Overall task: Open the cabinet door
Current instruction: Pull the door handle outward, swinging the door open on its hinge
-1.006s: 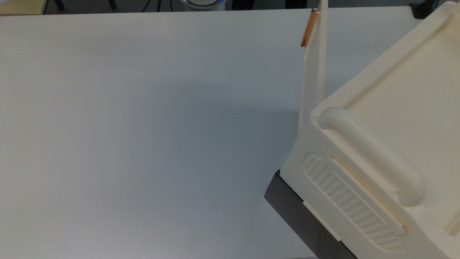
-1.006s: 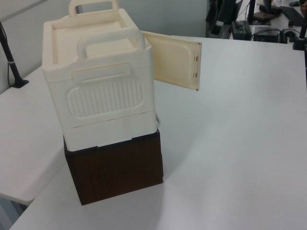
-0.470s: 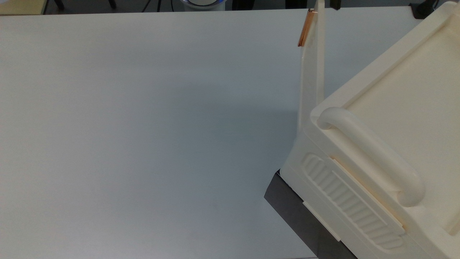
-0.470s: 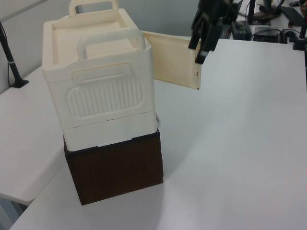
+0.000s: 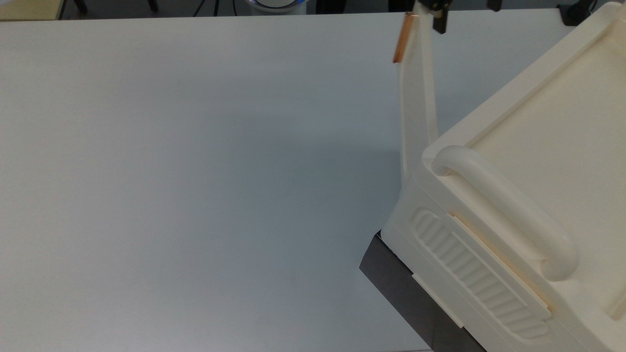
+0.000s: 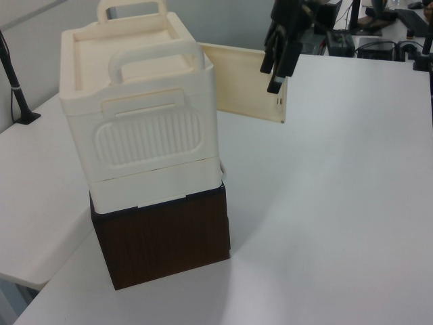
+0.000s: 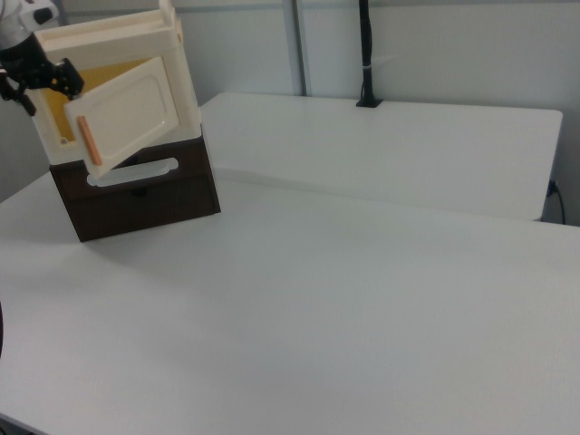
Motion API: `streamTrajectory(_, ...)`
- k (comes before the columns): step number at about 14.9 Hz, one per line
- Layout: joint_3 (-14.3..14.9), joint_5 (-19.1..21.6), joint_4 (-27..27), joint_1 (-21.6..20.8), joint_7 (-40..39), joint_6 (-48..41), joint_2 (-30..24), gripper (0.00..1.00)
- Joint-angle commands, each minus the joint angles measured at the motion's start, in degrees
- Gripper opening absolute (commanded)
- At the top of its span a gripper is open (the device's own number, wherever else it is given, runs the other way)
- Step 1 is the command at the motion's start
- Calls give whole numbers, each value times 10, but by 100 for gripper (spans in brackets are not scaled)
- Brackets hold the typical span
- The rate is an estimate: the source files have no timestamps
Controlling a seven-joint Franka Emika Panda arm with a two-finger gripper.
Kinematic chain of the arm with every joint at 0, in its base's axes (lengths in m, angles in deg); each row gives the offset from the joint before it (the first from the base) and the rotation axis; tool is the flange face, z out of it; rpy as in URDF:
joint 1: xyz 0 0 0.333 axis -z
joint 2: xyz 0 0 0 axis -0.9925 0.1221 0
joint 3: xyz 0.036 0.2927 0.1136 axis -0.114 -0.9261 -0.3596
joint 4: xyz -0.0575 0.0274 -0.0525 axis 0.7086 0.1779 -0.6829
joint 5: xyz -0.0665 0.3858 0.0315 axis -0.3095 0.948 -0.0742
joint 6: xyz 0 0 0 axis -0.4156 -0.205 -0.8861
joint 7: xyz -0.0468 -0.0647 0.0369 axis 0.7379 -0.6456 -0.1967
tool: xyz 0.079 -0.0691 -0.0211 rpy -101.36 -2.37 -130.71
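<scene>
Cabinet door [image 6: 243,81] ajar, far right of cabinet [image 6: 145,128] in the left view.
Gripper [image 6: 276,64] at its free edge, open, not grasping it; possible slip off the thin panel mid-swing.

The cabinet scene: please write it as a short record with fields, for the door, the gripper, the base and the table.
cabinet: cream box with a rounded handle bar on top
cabinet door: swung open, hinged at the box, free edge away from it
door strip: copper-orange, on the free short edge
gripper: dark, at the door's free edge; contact cannot be told
base: dark brown block under the cabinet
table: white
</scene>
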Motion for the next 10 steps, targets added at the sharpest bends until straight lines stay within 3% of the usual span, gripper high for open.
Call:
streamTrajectory(1,50,1,-2,-1,-5,-31,-7,100)
streamTrajectory(10,59,0,-9,102,2,-117,-12,100)
